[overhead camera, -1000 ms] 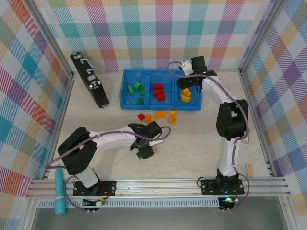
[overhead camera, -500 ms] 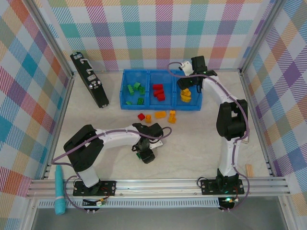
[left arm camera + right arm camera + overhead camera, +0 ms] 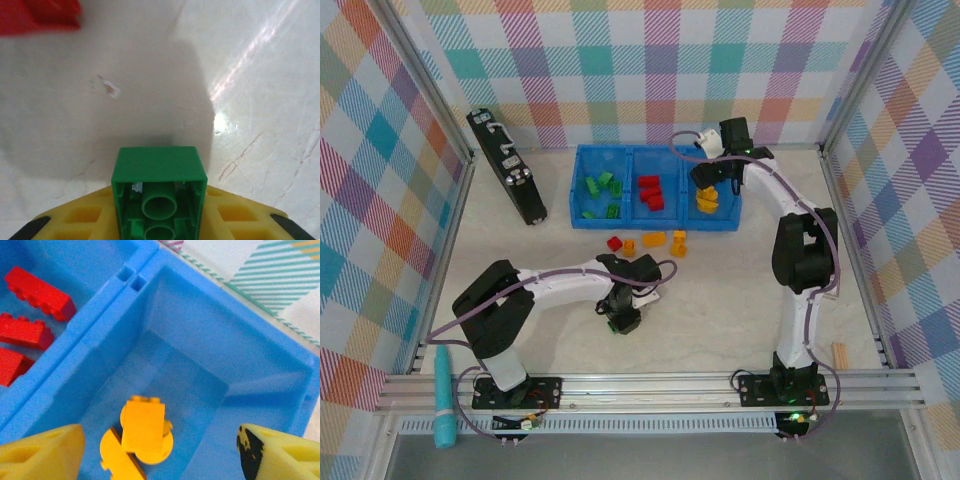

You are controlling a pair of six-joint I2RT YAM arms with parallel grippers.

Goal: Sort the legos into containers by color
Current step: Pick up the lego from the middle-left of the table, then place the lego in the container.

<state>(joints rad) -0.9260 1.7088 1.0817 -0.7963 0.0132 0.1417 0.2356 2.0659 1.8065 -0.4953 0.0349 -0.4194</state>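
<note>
My left gripper (image 3: 621, 319) is low over the table in front of the tray, closing on a green lego (image 3: 159, 192) that sits between its yellow fingers (image 3: 75, 222). A red lego (image 3: 40, 15) lies ahead of it. My right gripper (image 3: 709, 186) hangs open above the right compartment of the blue containers (image 3: 650, 225), nothing between its fingers (image 3: 45, 455). Orange legos (image 3: 142, 435) lie under it. Green legos (image 3: 600, 186) fill the left compartment, red ones (image 3: 650, 193) the middle. A red lego (image 3: 614, 242) and orange legos (image 3: 654, 239) lie loose before the tray.
A long black bar (image 3: 507, 165) leans at the back left. A teal cylinder (image 3: 443, 397) stands outside the frame at the near left. A small wooden piece (image 3: 838, 352) lies at the near right. Plaid walls close in three sides.
My left gripper is closing on the green lego and has shifted slightly nearer. The right gripper stays over the right compartment, barely changed.
</note>
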